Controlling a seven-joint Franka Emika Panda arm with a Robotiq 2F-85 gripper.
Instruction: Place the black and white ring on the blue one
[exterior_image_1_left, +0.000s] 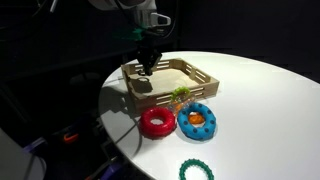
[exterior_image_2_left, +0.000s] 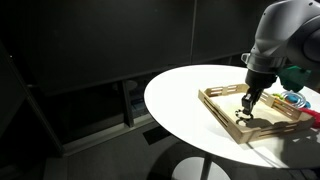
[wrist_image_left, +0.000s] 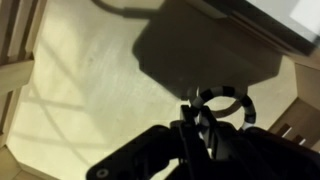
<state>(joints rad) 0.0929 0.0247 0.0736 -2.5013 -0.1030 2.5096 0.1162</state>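
The small white ring with black spots (wrist_image_left: 226, 103) shows at about 4 o'clock in the wrist view, right at the dark fingertips of the Robotiq gripper (wrist_image_left: 205, 120), over the pale floor of the slatted wooden tray (wrist_image_left: 90, 80); the fingers are in shadow, but the jaws have clamped it; in an exterior view the gripper (exterior_image_1_left: 148, 66) reaches down inside the tray; the bright blue knobbly ring with an orange centre (exterior_image_1_left: 197, 119) lies on the round white table (exterior_image_1_left: 260, 110), at about 5 o'clock from the tray, with a red ring (exterior_image_1_left: 155, 122) just beside it at 9 o'clock and a green beaded ring (exterior_image_1_left: 196, 170) apart at 6 o'clock; setting the ring down inside the tray looks to be the step in hand; next comes an opening of the jaws, then a rise of the empty gripper
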